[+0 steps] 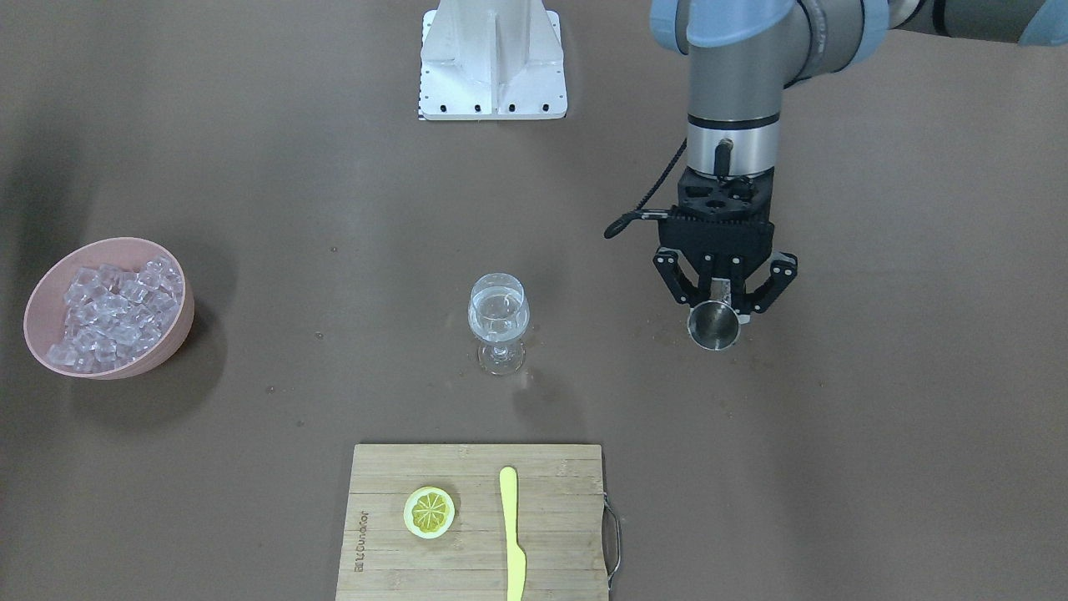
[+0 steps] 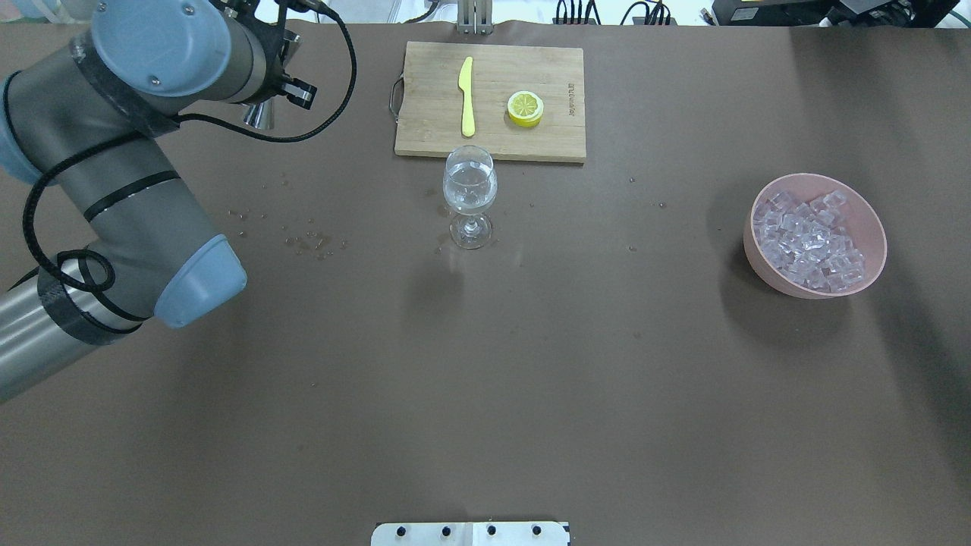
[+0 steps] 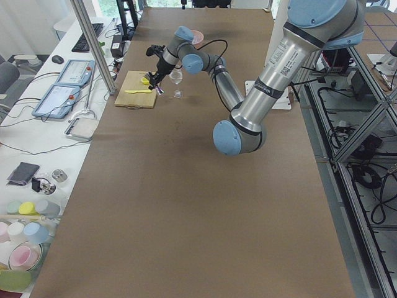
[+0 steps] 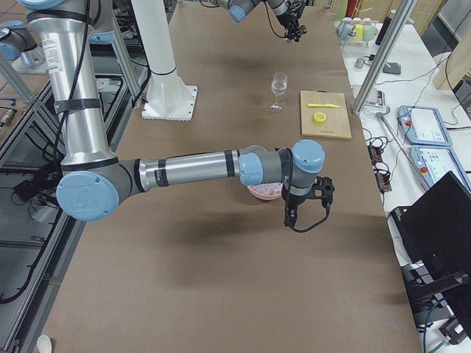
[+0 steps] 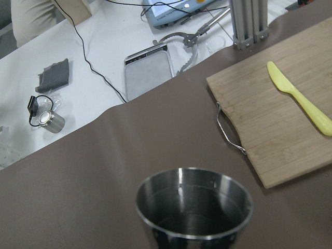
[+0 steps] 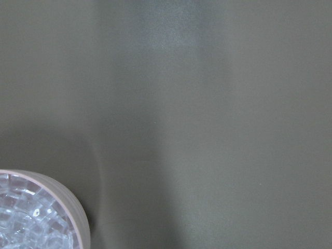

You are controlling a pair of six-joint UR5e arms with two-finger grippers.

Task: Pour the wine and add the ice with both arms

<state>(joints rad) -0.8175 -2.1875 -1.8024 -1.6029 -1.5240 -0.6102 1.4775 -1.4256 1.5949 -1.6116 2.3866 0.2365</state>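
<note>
left gripper (image 1: 724, 302) fingers clamped on steel jigger (image 1: 712, 326), upright, well left of wine glass (image 2: 470, 193), clear of its rim; jigger looks empty. wine (image 1: 498, 317) is in the glass, so pour likely done. cutting board (image 2: 425, 114) just behind glass, edge print too small to read. ice (image 2: 810, 239) heaped in pink bowl (image 2: 761, 271), well right of glass. right gripper (image 4: 305, 212) beside bowl, likely staged for ice; finger spread: cannot tell.
</note>
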